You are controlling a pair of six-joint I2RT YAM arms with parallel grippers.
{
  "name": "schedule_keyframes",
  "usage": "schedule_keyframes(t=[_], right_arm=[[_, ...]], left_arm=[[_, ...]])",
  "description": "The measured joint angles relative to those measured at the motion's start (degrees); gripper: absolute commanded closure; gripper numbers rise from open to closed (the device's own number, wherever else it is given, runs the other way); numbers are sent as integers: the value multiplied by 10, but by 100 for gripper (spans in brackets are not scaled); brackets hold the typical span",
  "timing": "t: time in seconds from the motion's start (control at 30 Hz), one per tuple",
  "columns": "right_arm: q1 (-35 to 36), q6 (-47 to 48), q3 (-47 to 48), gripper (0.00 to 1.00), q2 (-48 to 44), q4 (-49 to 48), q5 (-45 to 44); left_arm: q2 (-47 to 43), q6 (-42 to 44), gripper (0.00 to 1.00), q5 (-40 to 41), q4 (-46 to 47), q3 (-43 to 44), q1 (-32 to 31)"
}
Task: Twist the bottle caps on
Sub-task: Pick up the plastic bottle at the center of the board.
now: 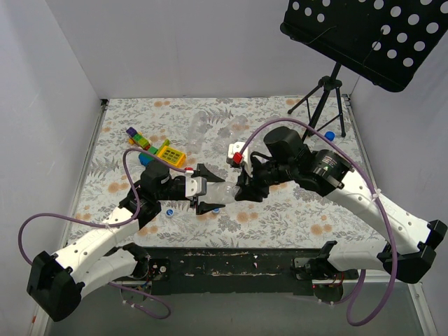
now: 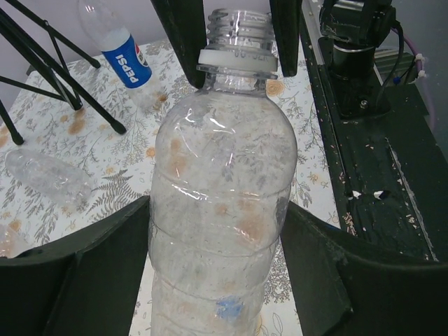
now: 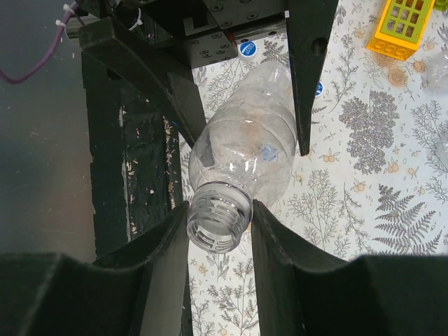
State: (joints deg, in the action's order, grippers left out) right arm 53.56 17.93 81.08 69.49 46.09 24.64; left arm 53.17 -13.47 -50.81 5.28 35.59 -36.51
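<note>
**Desk:** What's at the left of the flowered counter (image 1: pixel 280 217)?

**Photographer:** Bright toy blocks (image 1: pixel 140 138) with a yellow block (image 1: pixel 169 152) just beside them. Nearer the front edge lie blue caps (image 1: pixel 170 213). The left claw (image 1: pixel 208 190) has its fingers (image 2: pixel 91 280) against both sides of a clear bottle (image 2: pixel 224 182), gripping the body.

**Desk:** And mid-frame?

**Photographer:** That bottle lies on its side between the two claws. It is uncapped, with its threads bare and a white ring below them. The right claw (image 3: pixel 217 238) is narrow, clamped on the bottle's neck.

**Desk:** Any writing?

**Photographer:** One word reads clearly: "PEPSI", white on the blue label of a labelled bottle (image 2: pixel 122 56) standing farther back on the counter. An unlabelled bottle (image 2: pixel 42 175) lies near it. One marked cap (image 3: pixel 246 48) carries a white mark on top, too small to read.

**Desk:** Far right?

**Photographer:** A black tripod (image 1: pixel 325 91) stands at the back corner, with the labelled bottle near its feet.
</note>
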Motion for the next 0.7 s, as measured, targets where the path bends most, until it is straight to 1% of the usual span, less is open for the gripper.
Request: schedule_keyframes(t=[0.17, 0.2, 0.23, 0.37, 0.43, 0.6, 0.7], right_arm=[[-2, -4, 6, 99, 4, 5, 2], [-2, -6, 6, 97, 4, 5, 2], [-2, -7, 6, 90, 4, 5, 1], [-5, -19, 7, 48, 3, -6, -11], [-7, -28, 7, 34, 1, -16, -24], [-16, -55, -11, 6, -33, -76, -90], [-18, -69, -41, 5, -72, -122, -134]], left_arm=[[1, 0, 46, 1, 0, 0, 0], [1, -2, 48, 2, 0, 0, 0], [1, -3, 50, 2, 1, 0, 0], [1, -14, 56, 22, 9, 0, -1], [1, -24, 57, 41, 18, 0, -1], [1, -70, 60, 122, 42, 0, -2], [1, -102, 64, 186, 59, -3, -1]])
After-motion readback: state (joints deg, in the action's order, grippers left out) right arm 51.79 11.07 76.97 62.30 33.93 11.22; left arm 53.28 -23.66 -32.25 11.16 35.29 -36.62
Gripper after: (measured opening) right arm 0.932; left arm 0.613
